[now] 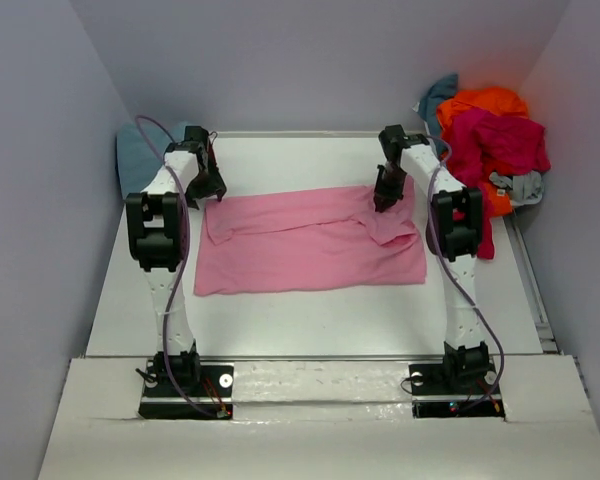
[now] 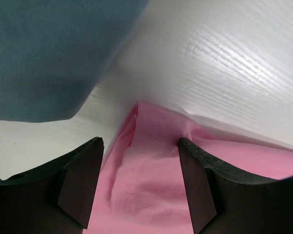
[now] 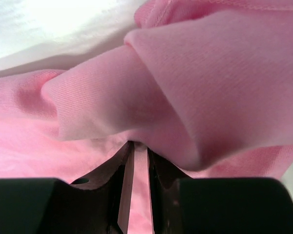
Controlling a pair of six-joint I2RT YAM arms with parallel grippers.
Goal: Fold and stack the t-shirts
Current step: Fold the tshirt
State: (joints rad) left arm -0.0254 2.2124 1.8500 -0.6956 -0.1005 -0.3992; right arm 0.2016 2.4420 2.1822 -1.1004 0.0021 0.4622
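Observation:
A light pink t-shirt [image 1: 310, 242] lies partly folded across the middle of the white table [image 1: 300, 310]. My left gripper [image 1: 212, 192] is open over its far left corner; in the left wrist view the pink cloth [image 2: 151, 170] bunches between the spread fingers [image 2: 80, 185]. My right gripper [image 1: 386, 200] is shut on a fold of the pink t-shirt [image 3: 185, 97] at its far right corner, lifting the cloth slightly. A dusty teal-blue t-shirt [image 1: 140, 150] lies at the far left, also in the left wrist view [image 2: 53, 53].
A pile of t-shirts sits at the far right: orange [image 1: 485, 102], crimson-magenta [image 1: 500, 145], teal [image 1: 438, 95] and grey [image 1: 520, 186]. Grey walls close in on both sides and behind. The table's front edge runs by the arm bases.

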